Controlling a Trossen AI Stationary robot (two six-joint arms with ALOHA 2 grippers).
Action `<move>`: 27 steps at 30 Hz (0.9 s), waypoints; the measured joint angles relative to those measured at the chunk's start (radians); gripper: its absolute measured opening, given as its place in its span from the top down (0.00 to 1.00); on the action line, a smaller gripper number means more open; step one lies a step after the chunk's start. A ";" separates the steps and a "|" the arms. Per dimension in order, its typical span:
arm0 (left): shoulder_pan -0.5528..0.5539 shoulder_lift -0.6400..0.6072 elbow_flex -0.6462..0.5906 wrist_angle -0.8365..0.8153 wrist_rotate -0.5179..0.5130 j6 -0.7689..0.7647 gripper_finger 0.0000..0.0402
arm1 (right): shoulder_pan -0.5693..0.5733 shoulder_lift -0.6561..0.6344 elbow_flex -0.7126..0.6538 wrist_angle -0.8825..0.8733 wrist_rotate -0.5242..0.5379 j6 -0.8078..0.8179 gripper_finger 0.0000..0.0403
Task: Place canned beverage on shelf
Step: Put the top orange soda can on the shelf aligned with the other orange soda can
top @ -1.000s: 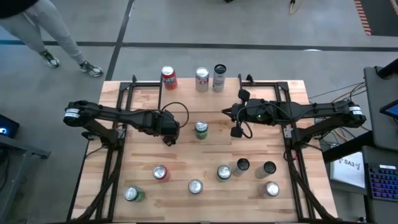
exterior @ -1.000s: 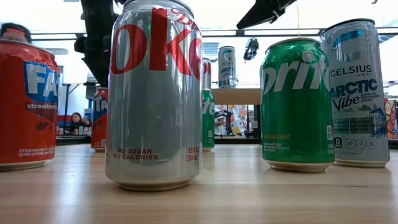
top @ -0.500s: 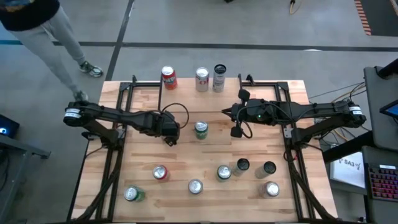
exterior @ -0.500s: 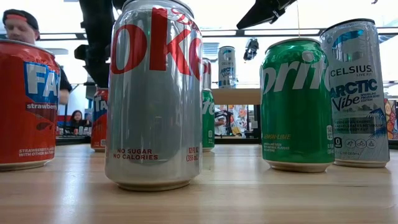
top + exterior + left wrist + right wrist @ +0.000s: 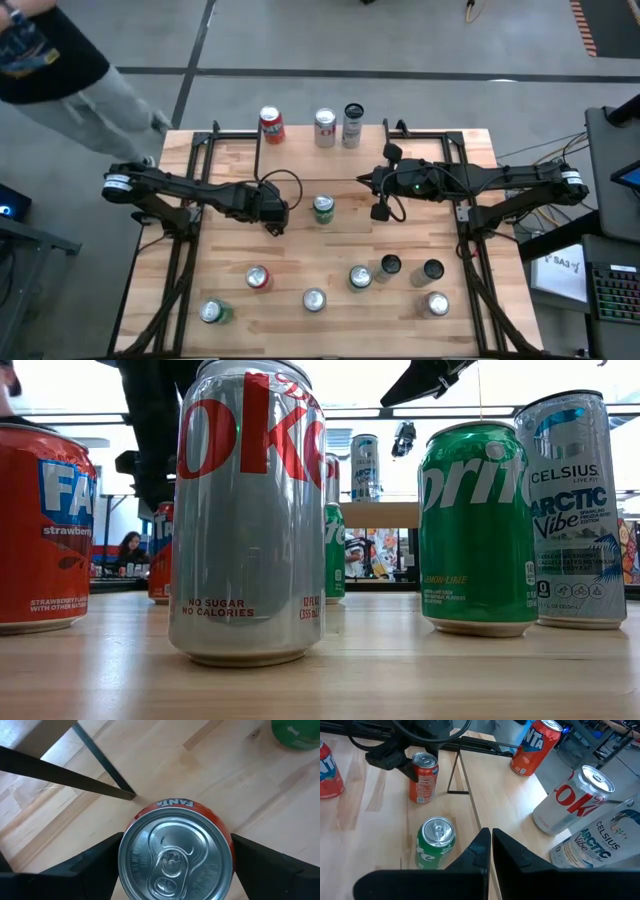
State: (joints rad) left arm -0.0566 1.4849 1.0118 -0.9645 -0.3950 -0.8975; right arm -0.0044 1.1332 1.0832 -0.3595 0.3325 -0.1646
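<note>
The left gripper is lowering open around the orange aluminium Fanta can: its two dark fingers are sitting wide apart, one on each side of the can body, and the left wrist view is showing no gap at either side. Compared with a second ago, the left arm is showing slightly lower in the low view, while the can is remaining at the same spot. It is standing at table level on the large light-wood tabletop, just beside the front left leg of the small raised light-wood shelf on thin black metal legs. Judged from this, the grasp is not yet set and the lift is not yet under way, so the placement proper is still outstanding. The shelf is already carrying a red Fanta can, a silver-and-red Coke can and a pale Celsius can. The gap between the first two is looking like the likeliest free position. A green can is standing on the tabletop in front of the shelf, clear of the orange can. The right gripper is hanging fully closed and empty above the tabletop, on the far side of the green can. A person in grey trousers is moving closer to the table's far left corner, clear of both arms.
</note>
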 joint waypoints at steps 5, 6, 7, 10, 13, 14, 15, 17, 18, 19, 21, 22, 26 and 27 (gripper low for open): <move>0.000 -0.002 -0.002 0.001 0.000 -0.003 0.23 | 0.000 0.000 0.000 0.001 0.000 0.011 0.98; 0.000 -0.002 -0.003 0.001 0.001 -0.003 0.24 | 0.000 0.000 0.000 0.002 0.000 0.010 0.98; 0.000 -0.002 -0.003 0.001 0.001 -0.003 0.25 | 0.000 0.000 0.000 0.002 0.000 0.010 0.98; 0.000 -0.002 -0.002 0.000 0.002 -0.003 0.27 | 0.000 0.000 0.000 0.002 0.000 0.010 0.98; -0.005 -0.001 0.006 -0.005 0.008 -0.001 0.27 | 0.000 0.000 0.000 0.002 0.000 0.010 0.98; -0.006 -0.001 0.011 -0.007 0.013 0.006 0.27 | 0.000 0.000 0.000 0.002 0.000 0.010 0.98; -0.009 -0.001 0.017 -0.010 0.020 0.010 0.27 | 0.000 0.000 0.000 0.002 0.000 0.010 0.98; -0.015 -0.004 0.030 -0.024 0.046 0.021 0.27 | 0.000 0.000 0.000 0.002 0.000 0.010 0.98; -0.017 -0.006 0.038 -0.033 0.057 0.026 0.27 | 0.000 0.000 0.000 0.002 0.000 0.010 0.98; -0.018 -0.010 0.047 -0.036 0.070 0.032 0.27 | 0.000 0.000 0.000 0.002 0.000 0.010 0.98; -0.026 -0.016 0.072 -0.038 0.084 0.042 0.27 | 0.000 0.000 0.000 0.002 0.000 0.009 0.98; -0.030 -0.018 0.085 -0.043 0.083 0.047 0.27 | 0.000 0.000 0.000 0.002 0.000 0.009 0.98; -0.045 -0.026 0.151 -0.067 0.083 0.069 0.27 | 0.000 0.000 0.000 0.003 0.000 0.008 0.98; -0.049 -0.028 0.171 -0.068 0.082 0.076 0.27 | 0.000 0.000 0.000 0.003 0.000 0.008 0.98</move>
State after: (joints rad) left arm -0.1056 1.4572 1.1829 -1.0326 -0.3130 -0.8212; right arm -0.0040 1.1332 1.0832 -0.3569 0.3326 -0.1566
